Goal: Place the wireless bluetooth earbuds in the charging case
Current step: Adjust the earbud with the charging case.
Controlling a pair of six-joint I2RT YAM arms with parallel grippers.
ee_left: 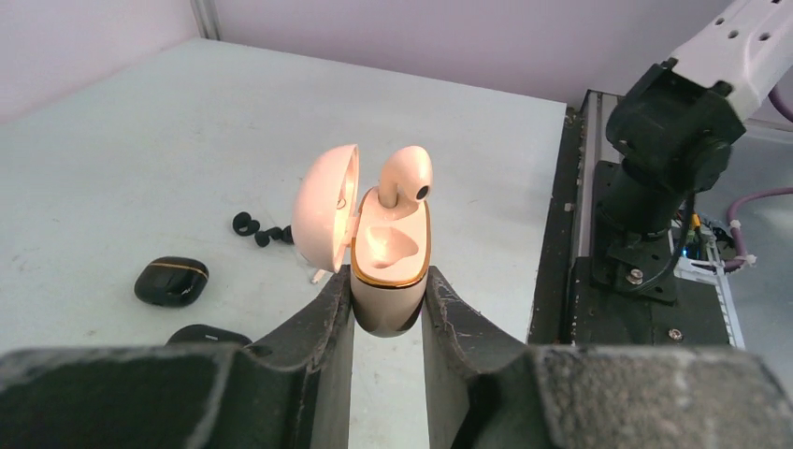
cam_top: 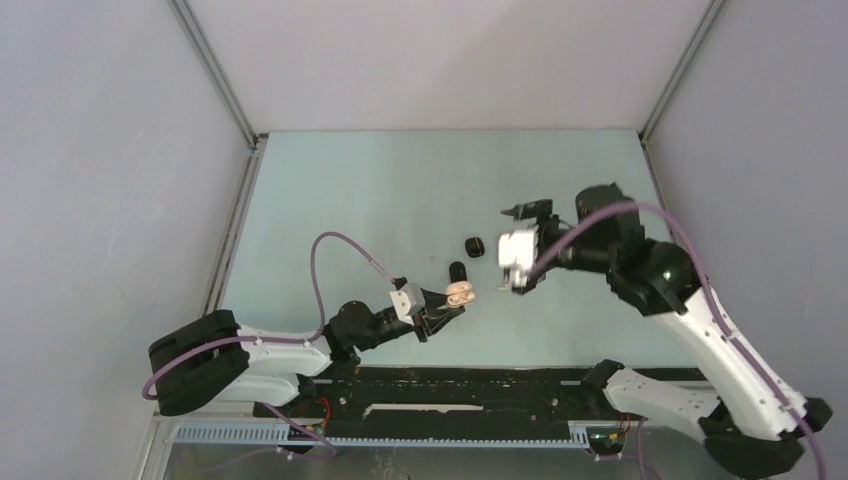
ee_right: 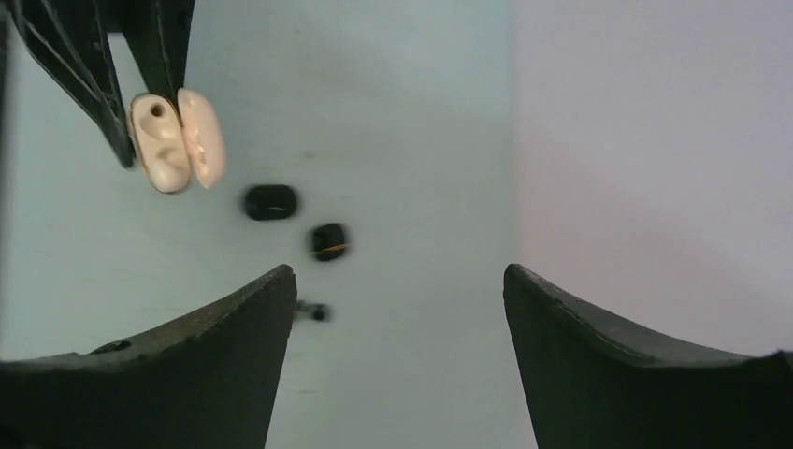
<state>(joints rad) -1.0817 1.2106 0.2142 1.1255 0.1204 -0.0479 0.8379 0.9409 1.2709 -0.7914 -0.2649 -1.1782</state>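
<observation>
- Down on the table (ee_left: 112,140), off to the left of the left claw (ee_left: 388,304), lie a rounded black case (ee_left: 171,280) and a second black case (ee_left: 208,334), the latter half hidden by the claw's left finger. Neither is in play.
- Ahead-left of that claw, just past the black cases, sit the loose black earbuds (ee_left: 257,229). They look tiny, light and smooth, so they would probably skid or roll under a clumsy touch. I would pinch one across its rounded body with the fingertips only.
- The left claw is clamped on the lower body of the cream charging case (ee_left: 388,281), lifted off the table, with its lid (ee_left: 324,208) swung open to the left. The glossy hard shell is probably slippery, and the hinge looks like the weak part. The low hold keeps the sockets free.
- A cream earbud (ee_left: 406,174) stands in the far socket with its head well above the gold rim, seemingly not fully seated. A light press on the head should do. The nearer socket (ee_left: 388,245) is bare.
- The right claw (ee_right: 397,281) is spread wide with nothing between its fingers. The case hangs up and to its left.
</observation>
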